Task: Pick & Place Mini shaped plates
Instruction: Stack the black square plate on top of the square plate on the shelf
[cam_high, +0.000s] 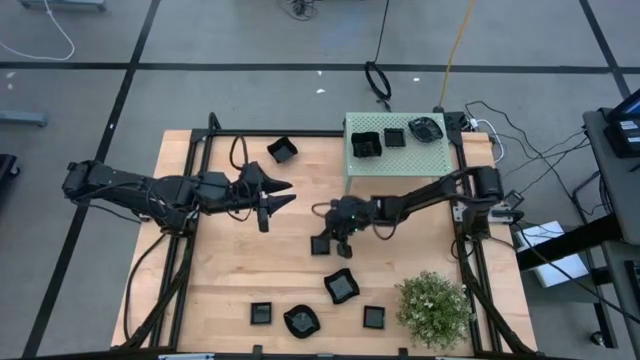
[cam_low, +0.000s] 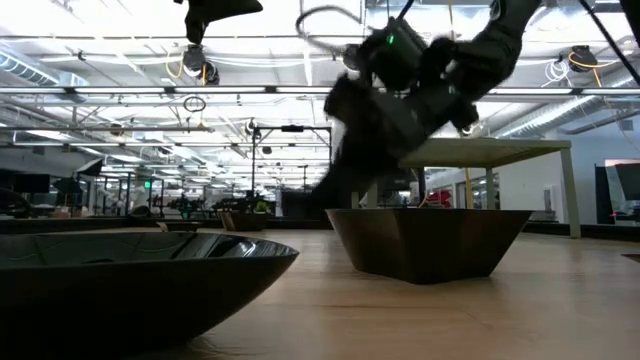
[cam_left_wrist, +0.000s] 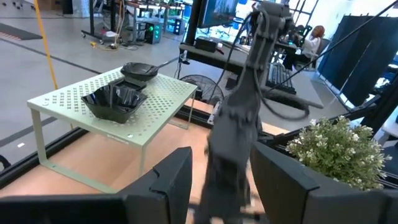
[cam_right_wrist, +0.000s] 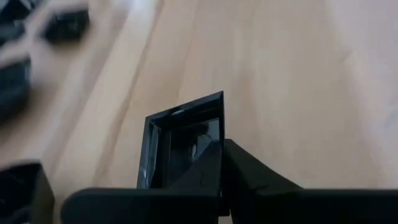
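Two arms work over the table (cam_high: 240, 290). Right gripper (cam_high: 330, 240) reaches low at mid-table, its jaws closed on the rim of a square plate (cam_right_wrist: 183, 146) that hangs just below the fingers, above the wood. Left gripper (cam_high: 278, 195) hovers well apart to the side, jaws open and empty. Four more plates (cam_high: 341, 287) lie beyond the right jaws near the plant (cam_high: 433, 308); three sit on the stand (cam_high: 400, 150).
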